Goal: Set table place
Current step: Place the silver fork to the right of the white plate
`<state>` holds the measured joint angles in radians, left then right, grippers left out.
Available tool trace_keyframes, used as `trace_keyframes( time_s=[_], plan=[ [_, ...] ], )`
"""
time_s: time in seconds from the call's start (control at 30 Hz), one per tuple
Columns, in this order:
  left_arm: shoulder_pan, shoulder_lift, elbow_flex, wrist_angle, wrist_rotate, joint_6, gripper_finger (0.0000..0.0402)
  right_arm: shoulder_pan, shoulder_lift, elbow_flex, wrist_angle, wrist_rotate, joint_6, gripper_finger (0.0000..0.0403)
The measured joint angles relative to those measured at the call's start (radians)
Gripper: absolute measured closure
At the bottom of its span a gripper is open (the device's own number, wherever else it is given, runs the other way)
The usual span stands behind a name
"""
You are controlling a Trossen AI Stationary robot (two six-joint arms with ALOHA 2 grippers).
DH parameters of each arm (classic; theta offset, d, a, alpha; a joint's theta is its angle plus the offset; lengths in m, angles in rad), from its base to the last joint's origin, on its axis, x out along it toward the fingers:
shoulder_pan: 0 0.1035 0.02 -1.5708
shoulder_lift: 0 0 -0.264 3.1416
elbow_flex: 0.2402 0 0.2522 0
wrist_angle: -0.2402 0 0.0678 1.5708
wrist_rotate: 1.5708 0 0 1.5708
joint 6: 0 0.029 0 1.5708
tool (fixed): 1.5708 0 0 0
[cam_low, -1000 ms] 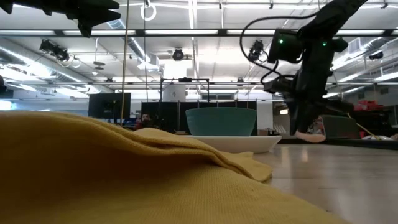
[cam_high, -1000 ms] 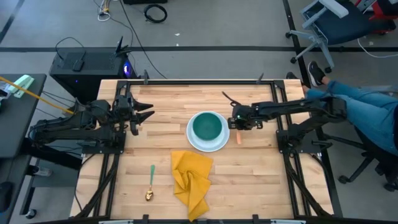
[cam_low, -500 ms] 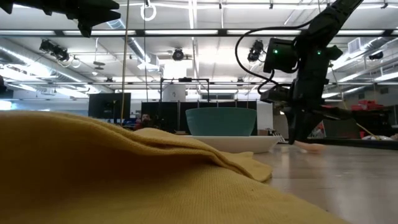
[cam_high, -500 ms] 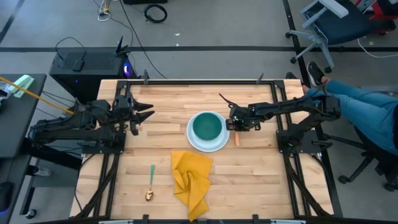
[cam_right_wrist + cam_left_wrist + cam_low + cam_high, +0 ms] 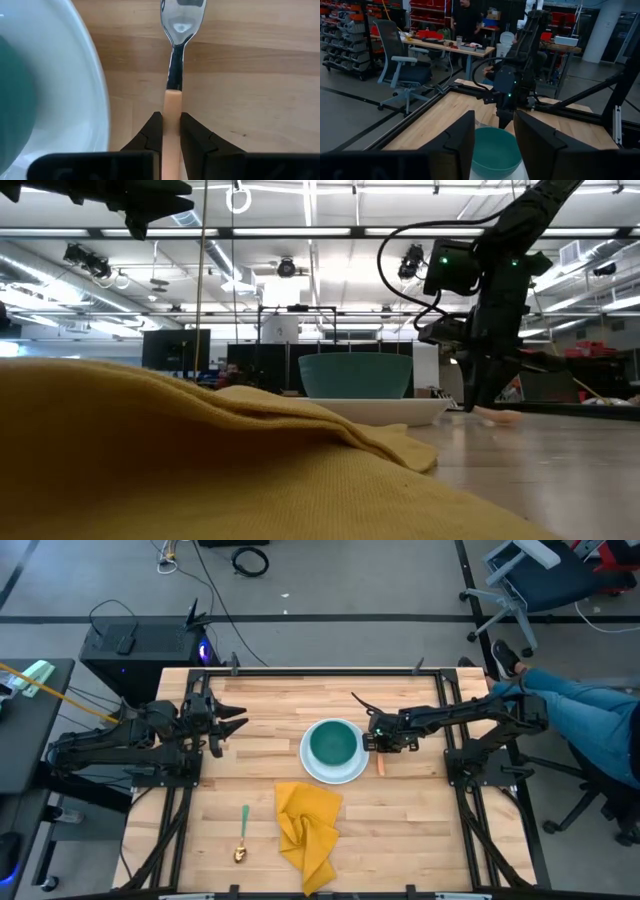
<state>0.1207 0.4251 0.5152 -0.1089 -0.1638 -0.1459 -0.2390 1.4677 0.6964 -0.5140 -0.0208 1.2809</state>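
A spoon with a silver bowl [image 5: 182, 19] and a peach handle [image 5: 380, 765] lies on the light-wood table [image 5: 260, 690], just right of a white plate [image 5: 312, 768] that carries a teal bowl [image 5: 333, 743]. My right gripper [image 5: 379, 743] stands over the spoon, pointing down, shut on its handle. It also shows in the low view [image 5: 487, 405]. My left gripper [image 5: 238, 720] waits open and empty above the table's left part, facing the bowl [image 5: 495, 150]. My right gripper pinches the spoon's peach handle [image 5: 172, 107] between its two fingers [image 5: 152, 132], a little behind the metal neck. The fingers come from above, pointing down, one on each side of the handle. The spoon lies on the table, its handle end [image 5: 497, 416] toward the near edge.
A crumpled yellow napkin [image 5: 308, 828] lies near the front edge and fills the low view's foreground [image 5: 180, 460]. A gold spoon with a green handle [image 5: 242, 835] lies left of it. A seated person's legs [image 5: 585, 705] show beyond the right edge.
My right gripper has gone down and a little toward the plate with the peach-handled spoon. The spoon, held just above the wood a second ago, now lies on the table beside the plate.
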Motion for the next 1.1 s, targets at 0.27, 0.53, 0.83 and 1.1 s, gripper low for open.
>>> trace_keyframes(
  time_s=[0.27, 0.53, 0.83, 1.1],
  plan=[
    [0.0, 0.0, 0.0, 0.0, 0.0, 0.0, 0.026, 0.0, 0.0, 0.0, 0.0, 0.0, 0.0, 0.0346],
    [0.0, 0.0, 0.0, 0.0, 0.0, 0.0, 0.0249, 0.0, 0.0, 0.0, 0.0, -0.016, 0.0, 0.0317],
    [0.0, 0.0, 0.0, 0.0, 0.0, 0.0, 0.0258, 0.0, -0.001, 0.0, 0.0, -0.018, 0.0, 0.0317],
    [0.0, 0.0, 0.0, 0.0, 0.0, 0.0, 0.0262, 0.0, -0.001, 0.0, 0.0, -0.018, 0.0, 0.0312]
  ],
)
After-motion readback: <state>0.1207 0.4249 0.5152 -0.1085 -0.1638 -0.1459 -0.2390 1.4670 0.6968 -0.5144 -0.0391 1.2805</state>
